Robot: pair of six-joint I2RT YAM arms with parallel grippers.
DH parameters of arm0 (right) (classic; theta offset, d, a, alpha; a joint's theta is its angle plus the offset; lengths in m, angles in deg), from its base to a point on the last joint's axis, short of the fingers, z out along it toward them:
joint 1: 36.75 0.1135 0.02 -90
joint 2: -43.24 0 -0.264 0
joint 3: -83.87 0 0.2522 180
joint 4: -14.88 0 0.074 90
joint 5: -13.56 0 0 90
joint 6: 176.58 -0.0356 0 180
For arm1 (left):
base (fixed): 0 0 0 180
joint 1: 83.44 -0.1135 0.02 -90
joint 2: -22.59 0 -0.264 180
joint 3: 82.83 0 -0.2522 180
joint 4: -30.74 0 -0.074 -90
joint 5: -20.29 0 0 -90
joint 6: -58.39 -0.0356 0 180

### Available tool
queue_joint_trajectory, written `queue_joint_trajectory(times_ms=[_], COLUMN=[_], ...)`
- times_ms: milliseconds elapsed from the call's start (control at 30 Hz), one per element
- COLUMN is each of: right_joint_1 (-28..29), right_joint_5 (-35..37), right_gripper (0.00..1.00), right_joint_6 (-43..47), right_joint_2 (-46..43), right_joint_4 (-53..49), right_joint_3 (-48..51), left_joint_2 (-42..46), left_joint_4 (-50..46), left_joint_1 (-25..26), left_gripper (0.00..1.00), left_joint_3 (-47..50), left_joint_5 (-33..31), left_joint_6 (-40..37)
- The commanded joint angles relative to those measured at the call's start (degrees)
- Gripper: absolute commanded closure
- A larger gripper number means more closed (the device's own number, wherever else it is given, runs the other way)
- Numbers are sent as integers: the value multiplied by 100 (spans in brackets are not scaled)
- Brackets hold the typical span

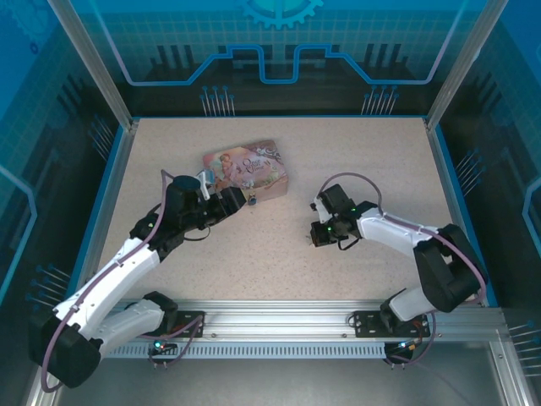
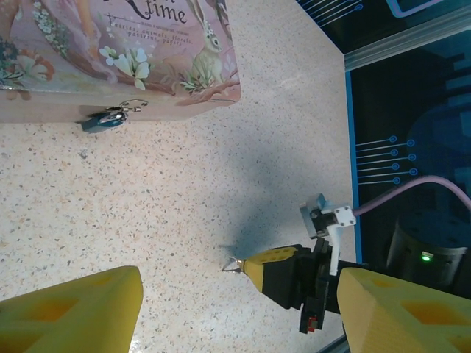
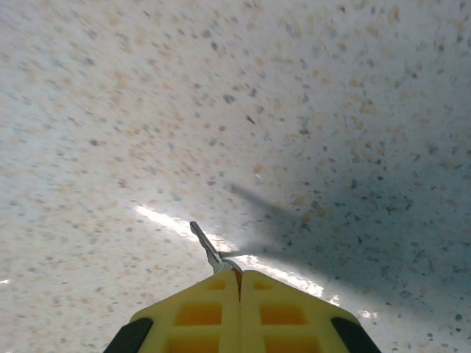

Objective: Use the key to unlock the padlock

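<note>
The padlock, small with a dark blue body and a silvery shackle, hangs at the front edge of the pink illustrated tin. My left gripper is open, its yellow fingers wide apart with nothing between them, a little way in front of the padlock. In the top view the left gripper sits at the tin's near edge. My right gripper is shut on the key, whose thin blade sticks out past the fingertips just above the table. The key also shows at the right gripper's yellow tip.
The speckled beige table is ringed by a blue rim and dark, blue-patterned walls. The right arm reaches in from the right, its purple cable looping near the table's right edge. An aluminium rail runs along the near side.
</note>
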Motion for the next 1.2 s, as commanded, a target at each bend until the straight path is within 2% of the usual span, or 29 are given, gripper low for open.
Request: queue_joint_trajectory(times_ms=[0,233,400,633,833,1167], right_joint_1=[-98,-41,209,491,732,969], right_joint_5=[-446,-685,-601,-577,-661,-684], right_gripper=[100,100,100,100,100,100], right_joint_6=[-370,-1421,-2031,-2496,-2586,-2755], right_joint_2=[-525,-1421,-1624,-1710,-1678,-1589], right_joint_4=[653,2367,3433,3992,4051,4220], right_joint_3=[175,543,704,671,483,448], left_joint_2=[92,-113,-435,-1002,-1341,-1410], left_joint_4=[283,1620,2189,2583,2760,2694], left_joint_1=[-40,10,234,605,814,862], left_gripper=[29,34,39,44,50,56], left_joint_3=[21,179,112,-170,-300,-330], left_joint_5=[282,935,1006,1054,1045,966], left_joint_6=[-147,254,304,277,273,185])
